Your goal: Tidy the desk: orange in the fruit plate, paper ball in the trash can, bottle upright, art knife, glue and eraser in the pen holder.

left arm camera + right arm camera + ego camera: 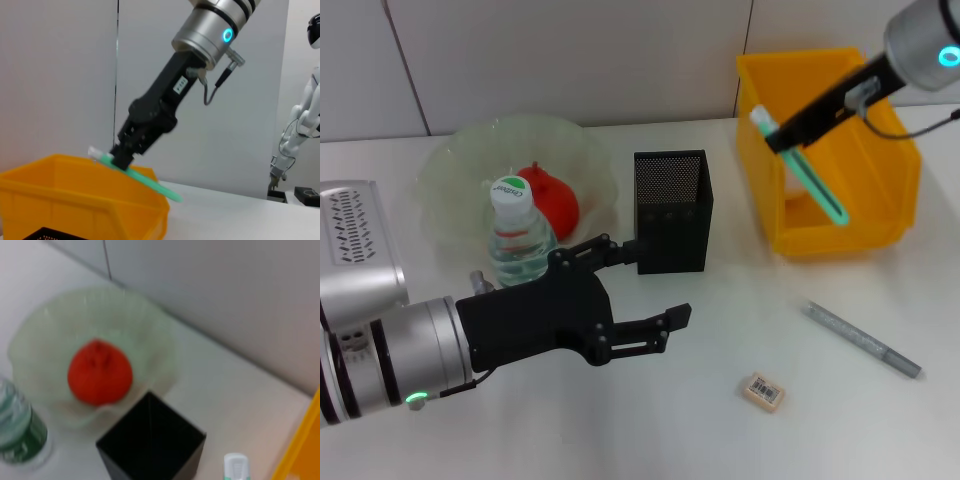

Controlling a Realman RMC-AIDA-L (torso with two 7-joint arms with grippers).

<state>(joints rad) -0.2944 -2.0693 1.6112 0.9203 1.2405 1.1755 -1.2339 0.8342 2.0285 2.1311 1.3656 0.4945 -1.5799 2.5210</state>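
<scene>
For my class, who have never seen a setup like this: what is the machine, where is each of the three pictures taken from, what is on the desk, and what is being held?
It is a two-armed robot tidying a white desk. The head view looks down from its head. There the left gripper, black and open, hangs near the upright bottle. The right gripper holds a green glue stick above the yellow trash can.

On the desk: the orange in the pale green fruit plate, the black pen holder, the eraser and a grey art knife.

The left wrist view looks across at the right arm. The right wrist view looks down on plate, orange and holder.
</scene>
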